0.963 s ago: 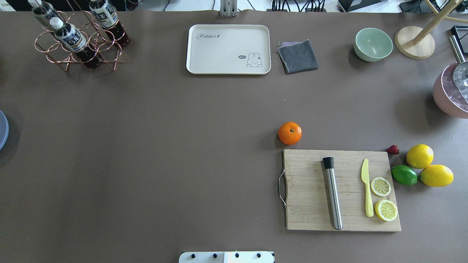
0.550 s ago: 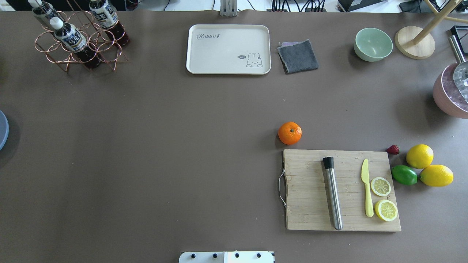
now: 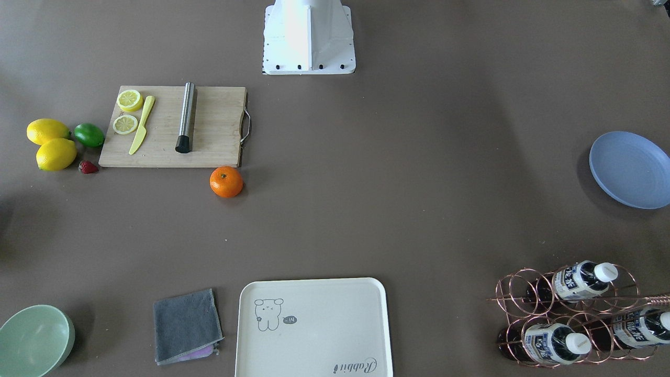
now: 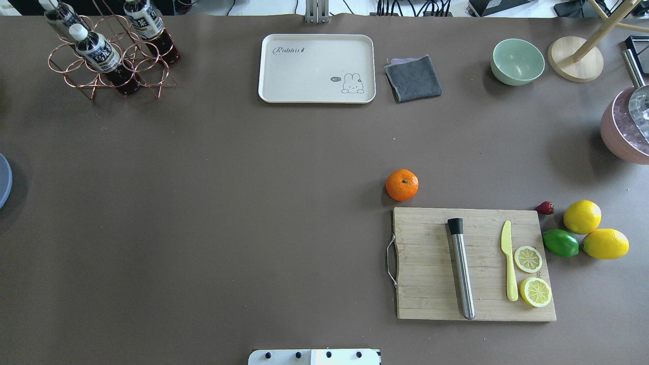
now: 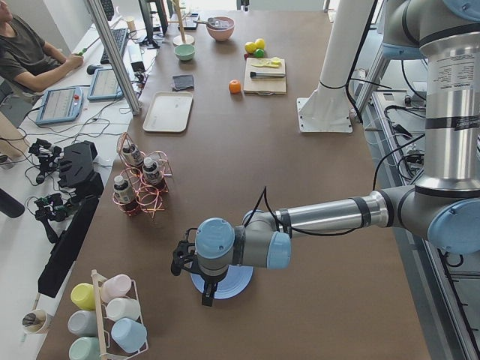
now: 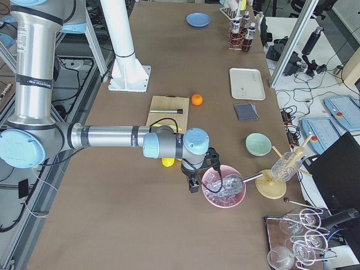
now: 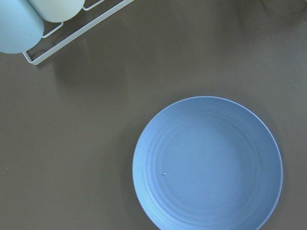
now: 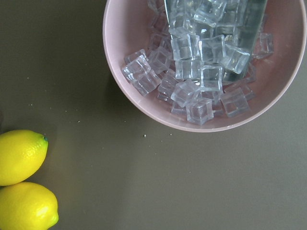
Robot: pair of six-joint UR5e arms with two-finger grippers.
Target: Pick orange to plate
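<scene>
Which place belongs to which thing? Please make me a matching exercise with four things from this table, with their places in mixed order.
Things:
1. orange
2. plate
3. lime
4. knife

Places:
a. next to two whole lemons
b. by itself on the table, near the corner on the cutting board handle side
c. on the cutting board, beside the lemon slices
d. at the table's end, far from the cutting board

Pairs: 1-b, 2-d, 3-a, 4-c
</scene>
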